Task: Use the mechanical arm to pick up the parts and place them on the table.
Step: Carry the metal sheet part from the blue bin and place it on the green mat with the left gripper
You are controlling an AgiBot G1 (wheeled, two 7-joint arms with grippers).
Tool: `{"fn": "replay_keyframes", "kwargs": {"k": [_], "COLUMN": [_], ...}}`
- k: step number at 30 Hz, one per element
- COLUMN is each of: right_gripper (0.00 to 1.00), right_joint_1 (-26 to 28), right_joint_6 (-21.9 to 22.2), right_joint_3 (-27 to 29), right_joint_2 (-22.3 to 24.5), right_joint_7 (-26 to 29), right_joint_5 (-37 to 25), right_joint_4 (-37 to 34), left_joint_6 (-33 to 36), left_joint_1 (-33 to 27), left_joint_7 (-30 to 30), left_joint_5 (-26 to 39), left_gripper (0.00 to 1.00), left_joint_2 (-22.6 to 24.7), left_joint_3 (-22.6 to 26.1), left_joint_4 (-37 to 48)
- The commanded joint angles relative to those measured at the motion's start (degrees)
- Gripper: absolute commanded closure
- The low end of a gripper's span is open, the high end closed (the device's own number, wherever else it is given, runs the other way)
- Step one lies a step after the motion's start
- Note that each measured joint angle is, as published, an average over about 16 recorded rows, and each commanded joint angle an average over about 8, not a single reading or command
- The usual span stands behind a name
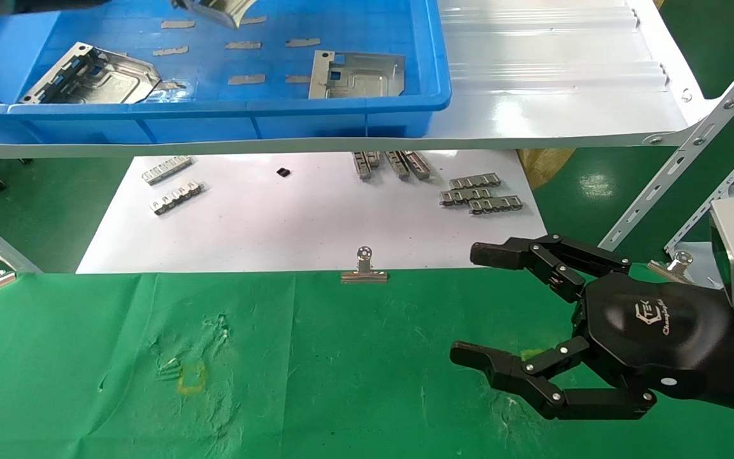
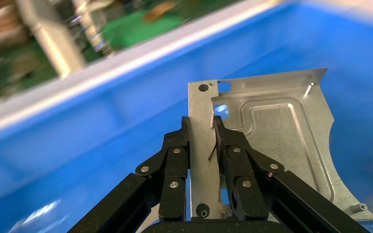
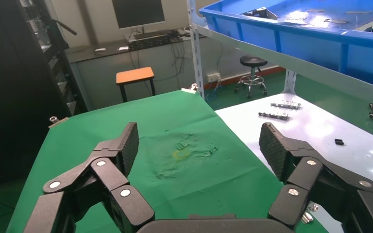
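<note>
1. The held part (image 2: 267, 141), a silvery stamped plate, is pinched along one edge by the left tool (image 2: 203, 127), its fingers (image 2: 175, 155) closed on the metal; below it lies the floor of the blue tray (image 2: 102, 131); in the head view this part (image 1: 217, 11) shows at the top edge.
2. Two more parts rest in the tray (image 1: 214, 118): one (image 1: 90, 75) near its left end, one (image 1: 355, 75) toward its right.
3. The right tool (image 1: 472, 306) hovers spread wide and empty over the green surface (image 1: 316, 370); ahead of it lie a binder clip (image 1: 364, 268) and the white board (image 1: 316, 217) with comb-like strips (image 1: 480, 193).
</note>
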Motion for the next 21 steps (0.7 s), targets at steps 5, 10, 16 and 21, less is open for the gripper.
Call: {"fn": "replay_keyframes", "kwargs": {"k": [5, 10, 16, 21], "right_gripper": [0.00, 0.00, 0.00, 0.00], "right_joint_1": [0.0, 0.0, 0.0, 0.0], "right_joint_6": [0.0, 0.0, 0.0, 0.0], "right_joint_3": [0.0, 0.0, 0.0, 0.0], "right_joint_2": [0.0, 0.0, 0.0, 0.0], "right_joint_7": [0.0, 0.0, 0.0, 0.0], "right_joint_5": [0.0, 0.0, 0.0, 0.0], "right_joint_4": [0.0, 0.0, 0.0, 0.0], "left_joint_6": [18.8, 29.5, 31.2, 30.9], "left_joint_1": [-0.4, 1.1, 7.3, 15.3], "left_joint_7": [4.7, 9.2, 11.4, 11.6], "left_joint_5": [-3.4, -5.2, -9.7, -16.7], "left_gripper": [1.00, 1.00, 1.00, 1.00], "left_joint_2": [-4.6, -7.7, -12.8, -20.2], "left_joint_3": [-1.9, -1.7, 1.7, 7.2], "left_joint_4": [-3.7, -6.7, -17.9, -31.6]}}
